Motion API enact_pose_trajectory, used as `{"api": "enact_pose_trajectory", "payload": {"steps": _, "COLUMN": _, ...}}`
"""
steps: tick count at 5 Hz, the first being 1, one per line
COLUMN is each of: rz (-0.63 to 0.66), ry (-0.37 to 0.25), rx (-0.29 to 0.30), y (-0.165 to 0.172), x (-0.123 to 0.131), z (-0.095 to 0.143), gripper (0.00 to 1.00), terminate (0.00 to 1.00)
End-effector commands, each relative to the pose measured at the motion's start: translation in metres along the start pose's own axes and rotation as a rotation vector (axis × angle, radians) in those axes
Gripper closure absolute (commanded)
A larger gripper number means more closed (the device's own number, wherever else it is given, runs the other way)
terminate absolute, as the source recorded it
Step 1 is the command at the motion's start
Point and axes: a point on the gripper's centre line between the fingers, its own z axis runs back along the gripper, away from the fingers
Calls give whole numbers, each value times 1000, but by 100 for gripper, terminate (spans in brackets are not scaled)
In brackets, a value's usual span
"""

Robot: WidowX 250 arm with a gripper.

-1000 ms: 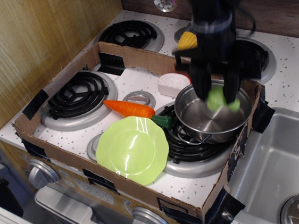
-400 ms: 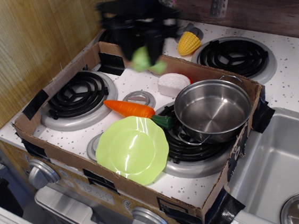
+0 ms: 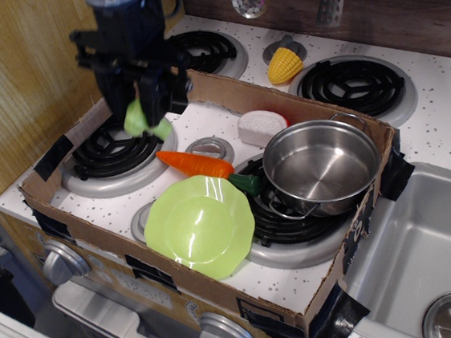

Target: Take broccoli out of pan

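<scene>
At the far left, the gripper [image 3: 145,113] hung above the front-left burner [image 3: 118,148], its jaws clamped narrowly around the broccoli [image 3: 144,119], which showed as a pale-green lump between and just below the dark fingers. A second before, the same gripper had been down inside the pan [image 3: 322,165] at the right with the broccoli already between its fingers; a moment later it was crossing over the back edge of the cardboard box [image 3: 222,286]; now it had travelled all the way to the left end of the box. That meant the removal itself was effectively done, and what seemed to remain was setting the toy down and letting go.

Moving right, the carrot [image 3: 197,163] lay where it had been, its green top near the pan's wall, with the lime-green plate [image 3: 200,226] just in front of it and the small white toy food piece behind. Further right, the pan sat empty on the front-right burner, its shiny floor bare. Beyond the box, the corn [image 3: 283,64] rested by the back burners, untouched.

The broccoli appeared held clear of the stove surface, though how high could not be told.
</scene>
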Motion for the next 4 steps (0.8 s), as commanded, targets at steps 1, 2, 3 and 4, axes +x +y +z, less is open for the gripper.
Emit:
{"api": "enact_pose_trajectory", "payload": {"steps": 1, "rz": 66, "ry": -112, "rx": 50, "y": 26, "x": -12, "z": -27, "gripper": 100, "terminate": 0}}
{"api": "enact_pose_trajectory", "payload": {"steps": 2, "rz": 65, "ry": -134, "rx": 60, "y": 42, "x": -19, "z": -50, "gripper": 100, "terminate": 0}}
{"api": "enact_pose_trajectory", "payload": {"steps": 3, "rz": 68, "ry": -159, "rx": 49, "y": 52, "x": -27, "z": -71, "gripper": 100, "terminate": 0}}
{"api": "enact_pose_trajectory", "payload": {"steps": 4, "rz": 96, "ry": -176, "rx": 26, "y": 60, "x": -40, "z": -91, "gripper": 100, "terminate": 0}}
